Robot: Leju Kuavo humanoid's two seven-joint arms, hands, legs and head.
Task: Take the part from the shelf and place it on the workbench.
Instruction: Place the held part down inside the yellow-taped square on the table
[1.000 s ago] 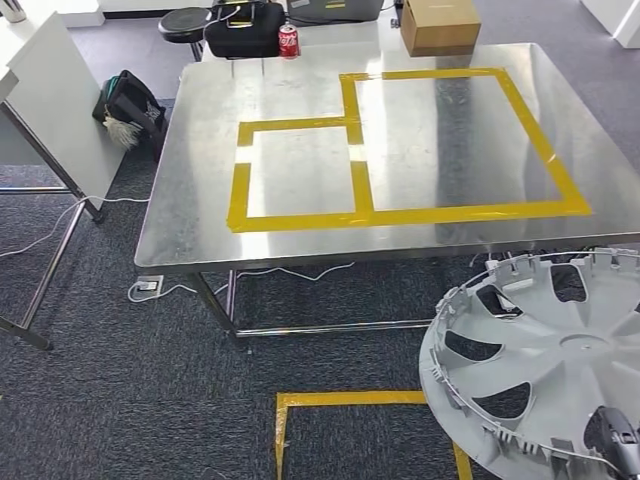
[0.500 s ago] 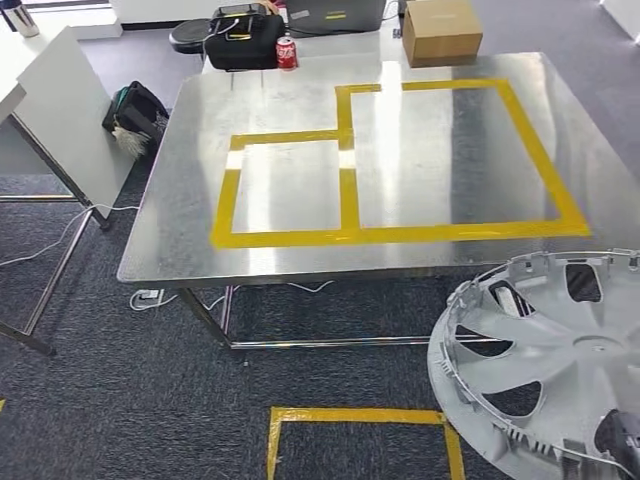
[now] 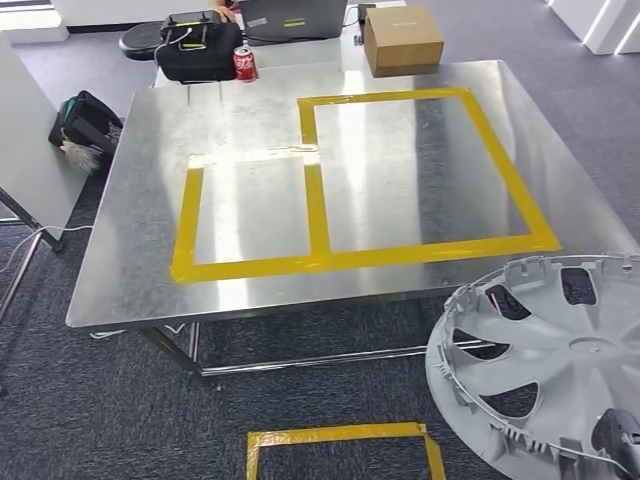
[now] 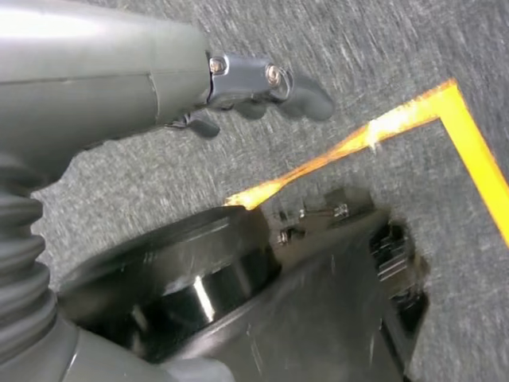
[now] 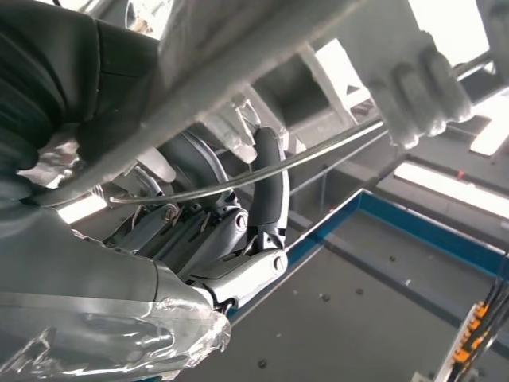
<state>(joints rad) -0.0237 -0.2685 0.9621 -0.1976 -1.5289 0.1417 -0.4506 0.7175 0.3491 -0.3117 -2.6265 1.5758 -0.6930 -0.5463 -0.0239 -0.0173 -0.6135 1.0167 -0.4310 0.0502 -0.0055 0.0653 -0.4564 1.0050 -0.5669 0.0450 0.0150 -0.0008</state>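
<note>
- Dark grey carpet [image 3: 90, 400] marked with yellow floor tape [image 3: 340, 435].
- Shiny steel desk [image 3: 136, 200] reflecting bright overhead light, on a metal frame.
- Beyond it: cardboard box [image 3: 402, 38], red can [image 3: 244, 63], black bag [image 3: 83, 122].

box [image 3: 403, 38] behind workbench [image 3: 136, 270], can [image 3: 244, 64] left

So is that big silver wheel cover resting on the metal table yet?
Apart. In the head view the wheel cover hangs over the carpet, nearer than the table edge, gripped by the right hand.
</note>
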